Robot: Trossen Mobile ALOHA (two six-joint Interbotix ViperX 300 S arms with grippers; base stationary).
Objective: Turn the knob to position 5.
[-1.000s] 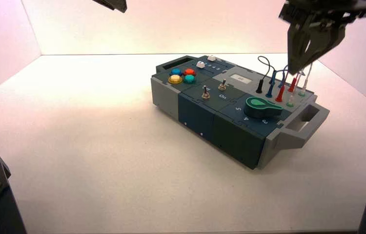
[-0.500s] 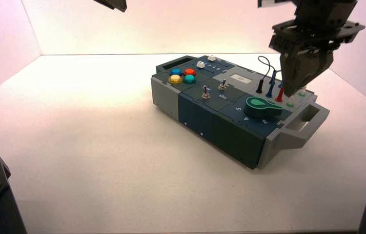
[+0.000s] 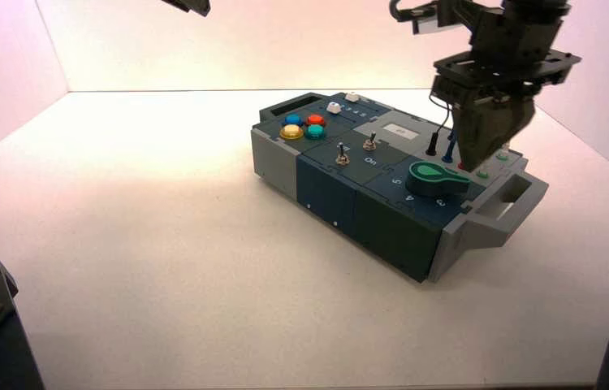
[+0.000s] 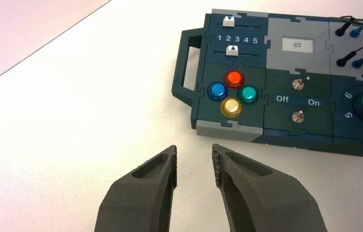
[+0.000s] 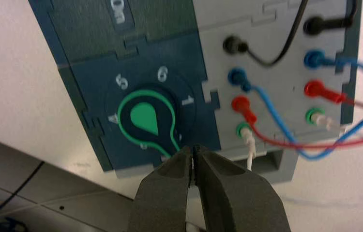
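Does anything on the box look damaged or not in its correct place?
Nothing stands out: the green knob sits on its dial, and the wires end in their sockets. The box only stands turned at an angle.

A pale tabletop point(image 3: 163, 268) (seemingly matte) carries the box point(image 3: 390, 175).

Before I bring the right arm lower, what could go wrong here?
The right gripper hangs near the green knob with its fingers closed, so it may bump the knob rather than grasp it. The red wire arches close by and could get snagged or pulled loose if the arm swings that way.
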